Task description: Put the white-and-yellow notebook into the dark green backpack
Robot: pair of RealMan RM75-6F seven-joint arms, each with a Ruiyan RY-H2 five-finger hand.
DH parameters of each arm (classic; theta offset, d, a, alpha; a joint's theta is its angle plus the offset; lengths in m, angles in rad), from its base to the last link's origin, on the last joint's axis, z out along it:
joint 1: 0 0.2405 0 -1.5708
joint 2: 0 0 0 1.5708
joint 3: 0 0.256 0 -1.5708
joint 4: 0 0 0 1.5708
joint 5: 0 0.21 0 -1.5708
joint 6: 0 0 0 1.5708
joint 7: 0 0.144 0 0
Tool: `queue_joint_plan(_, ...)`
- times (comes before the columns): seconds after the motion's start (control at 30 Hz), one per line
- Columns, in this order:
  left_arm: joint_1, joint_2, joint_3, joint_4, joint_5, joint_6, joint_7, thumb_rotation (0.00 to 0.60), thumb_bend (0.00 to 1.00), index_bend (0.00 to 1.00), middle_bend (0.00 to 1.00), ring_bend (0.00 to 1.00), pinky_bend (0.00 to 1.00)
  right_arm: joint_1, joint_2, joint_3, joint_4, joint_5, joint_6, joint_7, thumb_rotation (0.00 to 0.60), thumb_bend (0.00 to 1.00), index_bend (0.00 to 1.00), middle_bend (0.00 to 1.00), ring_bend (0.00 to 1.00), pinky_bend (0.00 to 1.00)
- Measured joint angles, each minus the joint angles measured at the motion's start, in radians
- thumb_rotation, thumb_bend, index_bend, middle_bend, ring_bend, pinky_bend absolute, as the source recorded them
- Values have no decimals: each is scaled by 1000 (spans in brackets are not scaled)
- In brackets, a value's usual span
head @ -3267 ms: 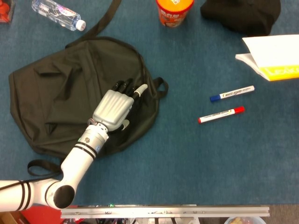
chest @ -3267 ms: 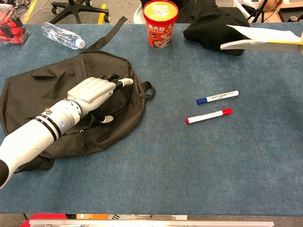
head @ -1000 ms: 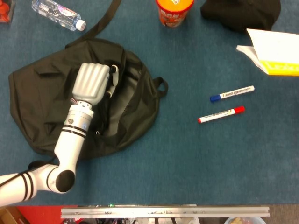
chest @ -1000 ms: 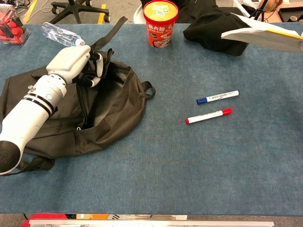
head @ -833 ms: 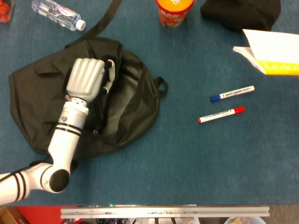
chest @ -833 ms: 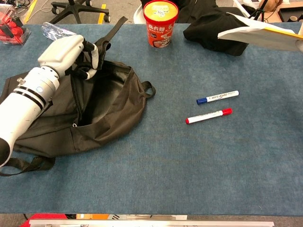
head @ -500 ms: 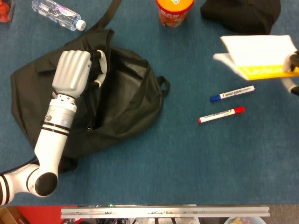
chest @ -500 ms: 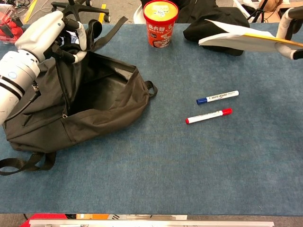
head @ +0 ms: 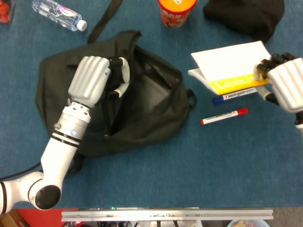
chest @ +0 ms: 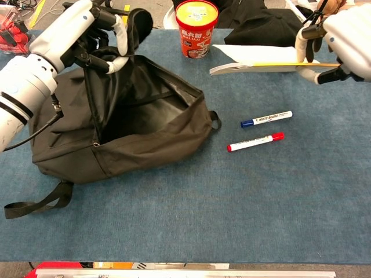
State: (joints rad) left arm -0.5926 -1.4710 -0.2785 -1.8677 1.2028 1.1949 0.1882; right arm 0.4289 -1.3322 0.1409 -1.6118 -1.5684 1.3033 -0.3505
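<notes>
The right hand (head: pixel 287 84) is cut off by the frame edge; its fingers cover the notebook's (head: pixel 230 66) near corner.

White-and-yellow notebook (head: pixel 232 68) held level, right of the gaping dark green backpack (chest: pixel 139 116).

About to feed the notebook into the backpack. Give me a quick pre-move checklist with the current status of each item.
1. Notebook held by the right hand: ok, fingers wrap its far end and it hangs level above the table.
2. Backpack mouth open: ok, the left hand grips the upper flap and lifts it, and the interior shows.
3. Opening faces the notebook: ok, it gapes toward the right side.
4. Path between them: ok, nothing stands in the gap; the orange cup sits behind it.
5. Markers below: ok, lying flat under the notebook's line.
6. Opening wide enough for the notebook: cannot tell.
</notes>
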Motion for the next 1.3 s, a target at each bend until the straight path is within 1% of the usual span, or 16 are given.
queue_joint_plan(0.2, -16, -10, -2, -30, -18, -6, 16, 600, 375, 641, 722, 764, 963, 30, -30, -8, 7, -17, -30, -17, 600, 537, 848, 680, 523, 574)
queue_joint_plan(0.4, -30, -20, -8, -27, -56, -12, 37, 600, 375, 635, 718, 757, 960, 71, -81, -10, 26, -37, -63, -24, 600, 537, 848, 680, 524, 574)
queue_joint_plan(0.53, -40, -20, -18, -25, -82, -13, 42, 600, 375, 634, 717, 756, 960, 108, -125, -9, 59, -52, -93, -30, 600, 536, 850, 682, 527, 577)
queue_joint_plan(0.7, -45, -10, -20, -33, -85, -14, 42, 600, 375, 632, 717, 756, 960, 163, -180, -9, 121, -89, -123, -14, 600, 537, 852, 687, 531, 580)
queue_joint_plan(1.03, -51, 11, -17, -56, -89, -15, 42, 600, 375, 629, 716, 756, 959, 255, -264, -15, 257, -170, -134, 86, 600, 536, 859, 689, 533, 581)
queue_joint_plan(1.3, -57, 26, -19, -65, -105, -17, 40, 600, 375, 624, 713, 756, 958, 315, -334, -32, 410, -232, -103, 216, 600, 537, 868, 689, 532, 581)
